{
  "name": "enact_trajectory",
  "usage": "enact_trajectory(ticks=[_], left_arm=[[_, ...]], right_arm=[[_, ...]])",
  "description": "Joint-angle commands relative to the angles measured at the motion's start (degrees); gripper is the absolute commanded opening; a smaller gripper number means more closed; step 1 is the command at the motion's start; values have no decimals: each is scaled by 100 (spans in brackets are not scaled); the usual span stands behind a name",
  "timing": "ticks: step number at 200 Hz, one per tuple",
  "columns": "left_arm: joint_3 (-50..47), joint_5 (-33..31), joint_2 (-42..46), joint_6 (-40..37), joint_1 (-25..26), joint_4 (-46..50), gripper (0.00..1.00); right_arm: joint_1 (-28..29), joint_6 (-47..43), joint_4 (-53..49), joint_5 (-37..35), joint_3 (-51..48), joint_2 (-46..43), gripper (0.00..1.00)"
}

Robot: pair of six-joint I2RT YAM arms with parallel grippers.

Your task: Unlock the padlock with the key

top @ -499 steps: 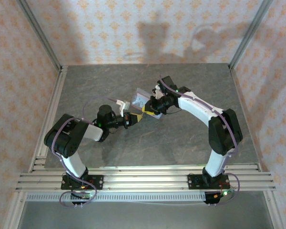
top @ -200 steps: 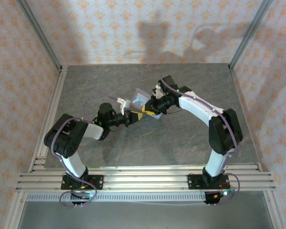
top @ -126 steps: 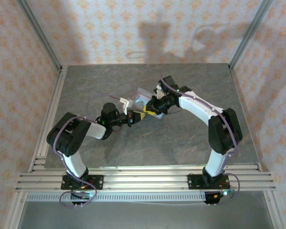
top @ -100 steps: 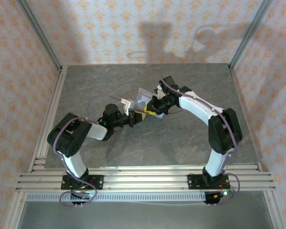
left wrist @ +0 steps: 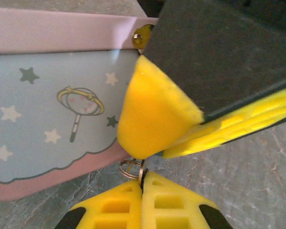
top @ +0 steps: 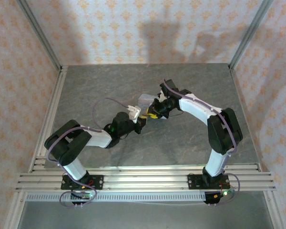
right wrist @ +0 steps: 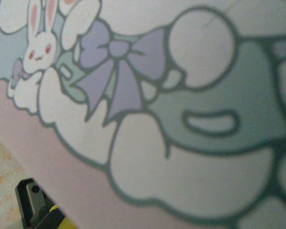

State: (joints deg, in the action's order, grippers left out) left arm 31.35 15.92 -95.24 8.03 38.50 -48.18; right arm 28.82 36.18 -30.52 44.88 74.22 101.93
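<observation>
Your left end effector (left wrist: 142,186), pinched together on the key (left wrist: 140,172), holds it just beside the tin's (left wrist: 47,109) front wall, likely lining up on the padlock presumably hidden behind the right end effector (top: 153,114), whose grip cannot be told.

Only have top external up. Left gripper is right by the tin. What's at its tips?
Observer: On the left wrist view, the left gripper is shut, with what looks like the key pinched edge-on between the tips.
Operator: Ring on it?
Observer: Yes, a small wire ring sticks out just above the tips.
Operator: Where's the right gripper?
Observer: The right gripper has one yellow finger pad against the tin, on its blue starred face, just above the ring.
Operator: Right wrist?
Observer: Blurred close-up of the tin's print: a rabbit and a lilac bow.
</observation>
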Motion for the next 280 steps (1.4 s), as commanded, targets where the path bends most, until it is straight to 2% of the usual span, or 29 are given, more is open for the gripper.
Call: enact_trajectory(ticks=[1,61,113,130,152,184,191,201,244,280], left_arm=[[56,-445,133,-759,608,-13,0],[80,-1891,78,-1614,1455,315,0],[189,-3491,-176,-2631,2219,391,0],[282,-3647,-339,-2732,2329,387,0],[254,-3417,-387,-2397,2247,278,0],[29,-2250,-83,-1439,1660,127,0],[-54,-1891,-33,-1231,1514,32,8],[-156,-1397,4,-928,1254,-149,14],[-424,98,-204,99,522,-1197,26],[-479,453,-335,392,290,-1445,32]], right_arm=[[216,279,637,914,67,-147,0],[181,-86,-19,761,387,-105,0],[133,-198,-314,916,443,38,0],[124,-277,-433,891,503,62,0],[124,-393,-523,807,484,55,0],[124,-506,-422,663,257,-11,0],[124,-531,-427,639,244,-15,0],[124,-566,-436,619,235,-23,0],[124,-597,-426,696,276,-15,0],[89,-578,-403,706,289,2,0]])
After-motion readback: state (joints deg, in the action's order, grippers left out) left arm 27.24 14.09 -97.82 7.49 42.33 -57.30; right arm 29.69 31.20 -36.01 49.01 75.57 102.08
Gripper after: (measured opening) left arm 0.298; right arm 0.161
